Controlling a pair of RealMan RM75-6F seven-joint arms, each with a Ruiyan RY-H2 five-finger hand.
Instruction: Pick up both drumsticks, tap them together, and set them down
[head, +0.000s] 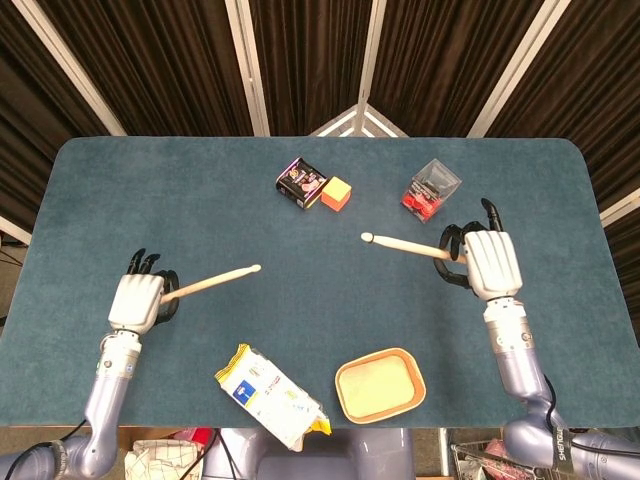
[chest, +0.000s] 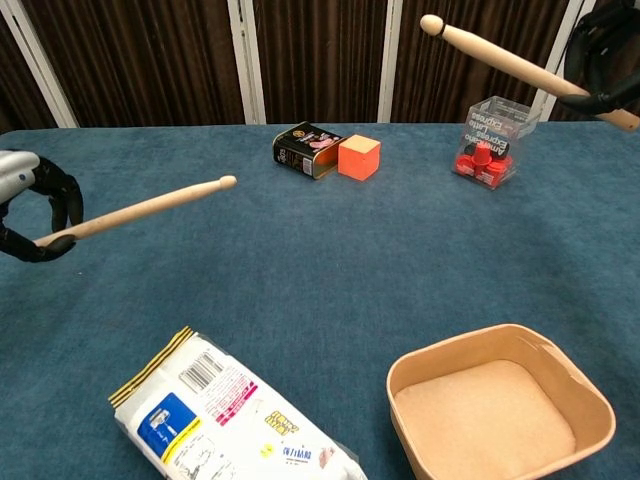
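Drumsticks are both gripped — one (head: 212, 282) in the left hand (head: 137, 301), one (head: 404, 245) in the right hand (head: 491, 264). Fingers curl around each stick, tips well apart above the table (head: 150, 180).

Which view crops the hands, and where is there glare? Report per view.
Head view: even lighting, both hands whole, left hand and right hand. Chest view: both hands cut by the frame edges; highlights glint on the clear plastic box of red pieces.

Evenly and brightly lit from overhead, with soft, faint shadows on the blue bench (head: 200, 200). No glare. Sharp focus in both views, without motion blur. Dark curtains (chest: 320, 60) behind, with little detail in the folds.
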